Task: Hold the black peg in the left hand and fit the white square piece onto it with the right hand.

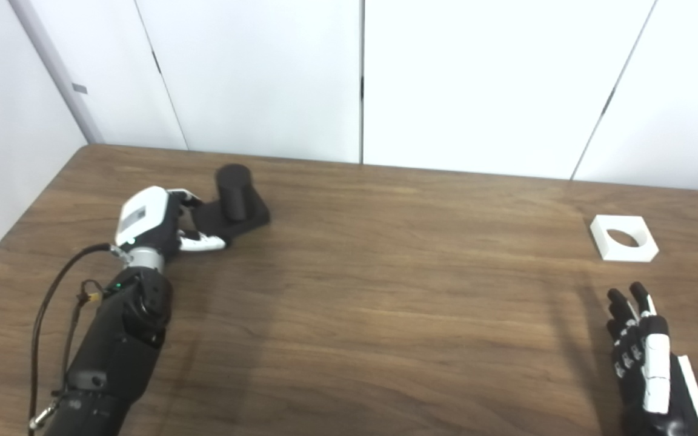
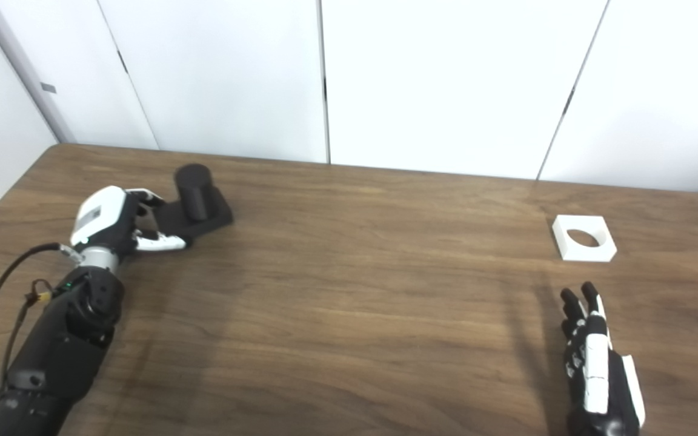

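Left hand (image 1: 158,221) fingers wrapped on black peg (image 1: 234,194) base, far-left on table (image 1: 385,303). Right hand (image 1: 649,357) open, empty, near white square piece (image 1: 624,238). Piece likely light, rigid plastic; pinch outer edges, keep hole clear.

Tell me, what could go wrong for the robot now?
1. The left hand seems to pinch only the near edge of the black peg base, so the peg might tip or slide when lifted.
2. The white piece lies flat on the table, apart from the open right hand. Flat things are hard to pick up; fingers could push it away.
3. Its round hole must line up with the peg, or it may jam.
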